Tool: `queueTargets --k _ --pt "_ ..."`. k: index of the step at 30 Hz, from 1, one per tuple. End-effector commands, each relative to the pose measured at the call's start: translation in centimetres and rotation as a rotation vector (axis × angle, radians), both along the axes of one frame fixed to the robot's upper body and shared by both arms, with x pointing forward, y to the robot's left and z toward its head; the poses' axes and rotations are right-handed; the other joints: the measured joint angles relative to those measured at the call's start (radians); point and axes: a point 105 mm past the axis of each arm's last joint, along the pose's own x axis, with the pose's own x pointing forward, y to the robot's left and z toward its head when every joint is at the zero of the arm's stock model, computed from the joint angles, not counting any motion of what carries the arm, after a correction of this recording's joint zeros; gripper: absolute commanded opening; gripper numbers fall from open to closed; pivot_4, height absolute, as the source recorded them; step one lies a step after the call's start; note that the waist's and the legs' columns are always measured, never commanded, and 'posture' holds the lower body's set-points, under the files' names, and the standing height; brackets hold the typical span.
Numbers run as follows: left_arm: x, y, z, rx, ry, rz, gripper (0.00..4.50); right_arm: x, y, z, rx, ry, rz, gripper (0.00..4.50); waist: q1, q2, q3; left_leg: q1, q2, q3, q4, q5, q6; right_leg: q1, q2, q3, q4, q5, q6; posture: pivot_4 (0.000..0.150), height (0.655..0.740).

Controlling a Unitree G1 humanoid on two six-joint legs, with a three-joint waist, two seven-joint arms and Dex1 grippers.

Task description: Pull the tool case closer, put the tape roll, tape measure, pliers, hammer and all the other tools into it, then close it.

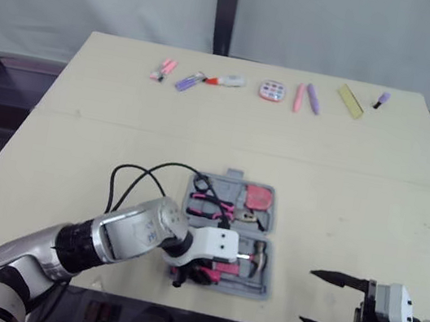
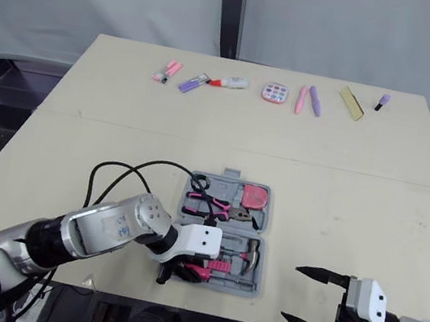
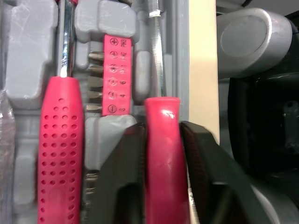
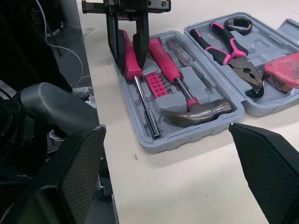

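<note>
In the head views, the tool case (image 1: 228, 233) was seen lying open on the table (image 1: 361, 177), close to the table's near edge, so the pull towards the robot was judged as done. The left gripper (image 1: 186, 275) was held over the near left corner of the tool case, while the right gripper (image 1: 308, 296) was held well to the right of the tool case, spread wide and empty, presumably kept clear until the lid had to be shut. A row of small pens and oddments (image 1: 236, 82) was left far beyond the tool case, and a black cable (image 1: 138, 177) was looped just to its left; neither was judged to be in the way. In the left wrist view, a pink-handled driver (image 3: 162, 154) was seen clamped between the two black fingers, lined up lengthwise over its slot at the outer edge of the tool case, apparently so that it could be pressed in. Beside it the hammer and a bit holder (image 3: 115, 74) were already seated. In the right wrist view, the hammer (image 4: 196, 112) was seen lying across the near half of the tool case, with the pliers (image 4: 229, 49), the tape roll (image 4: 235, 24) and the tape measure (image 4: 282, 70) settled in the other half. Whether the held driver was fully bedded could not be told; once it is, closing was judged to be the main step left.
</note>
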Motion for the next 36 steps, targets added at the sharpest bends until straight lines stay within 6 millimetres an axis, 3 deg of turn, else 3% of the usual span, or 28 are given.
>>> queueTargets --k 1,4,8,9,11,15,18,19,27,36 --pt "-0.2 -0.1 1.1 -0.038 -0.005 0.01 3.28 0.1 0.3 0.7 0.008 -0.037 0.0 4.5 0.0 0.0 0.0 0.0 0.0 0.0 0.0 0.0 0.0 0.0 0.0 0.0 0.0 0.0 0.0 0.15 0.74" --pt "-0.5 0.1 1.6 -0.052 0.037 0.036 4.48 0.1 0.3 0.6 0.01 -0.038 0.0 4.5 0.0 0.0 0.0 0.0 0.0 0.0 0.0 0.0 0.0 0.0 0.0 0.001 0.0 0.0 0.0 0.15 0.74" --pt "-0.7 0.8 2.6 -0.087 0.085 0.097 4.48 0.2 0.4 0.5 0.018 -0.038 -0.002 4.5 -0.001 0.0 0.0 0.0 0.0 0.0 0.0 0.0 0.0 0.0 0.0 0.001 0.0 0.0 0.0 0.15 0.74" --pt "-0.4 1.1 2.8 -0.109 0.062 0.111 3.99 0.2 0.4 0.5 0.017 -0.04 -0.001 4.5 -0.001 0.0 0.0 0.0 0.0 0.0 0.0 0.0 0.0 0.0 0.0 0.001 0.0 0.0 0.0 0.15 0.74" --pt "-0.3 1.4 3.2 -0.154 0.058 0.127 3.63 0.3 0.3 0.5 0.018 -0.042 -0.001 4.5 -0.001 0.0 0.0 0.0 0.0 0.0 0.0 0.0 0.0 0.0 0.0 0.001 0.0 0.0 0.0 0.15 0.74" --pt "-0.2 2.0 3.1 -0.274 0.011 0.115 1.57 0.5 0.2 0.5 0.016 -0.049 -0.005 4.5 -0.001 0.0 0.0 0.0 0.0 0.0 0.0 0.0 0.0 0.0 0.0 0.001 0.0 0.0 0.0 0.15 0.74" --pt "-0.5 2.7 2.5 -0.327 -0.027 0.09 0.28 0.7 0.2 0.7 0.023 -0.061 -0.015 4.5 -0.001 0.0 0.0 0.0 0.001 0.0 0.0 0.0 0.0 0.0 0.0 0.001 -0.001 0.0 0.0 0.15 0.74" --pt "-0.5 2.7 2.4 -0.371 -0.046 0.083 0.04 0.7 0.1 0.7 0.026 -0.065 -0.018 4.5 -0.001 0.0 0.0 0.0 0.001 0.0 0.0 0.0 0.0 0.0 0.0 0.001 -0.001 0.0 0.0 0.15 0.74" --pt "0.1 3.0 0.8 -0.513 -0.233 0.033 0.04 0.8 0.1 0.7 0.027 -0.074 -0.025 4.5 -0.001 0.001 -0.001 0.001 0.0 0.0 0.0 0.0 0.0 0.0 -0.001 0.0 -0.001 0.0 0.0 0.15 0.74" --pt "0.2 2.9 -0.7 -0.52 -0.253 0.024 0.04 0.7 -0.1 0.8 0.019 -0.079 -0.032 4.5 -0.002 0.001 -0.001 0.001 0.0 0.0 0.0 0.0 0.0 0.0 -0.001 -0.001 0.0 0.0 0.0 0.15 0.74"
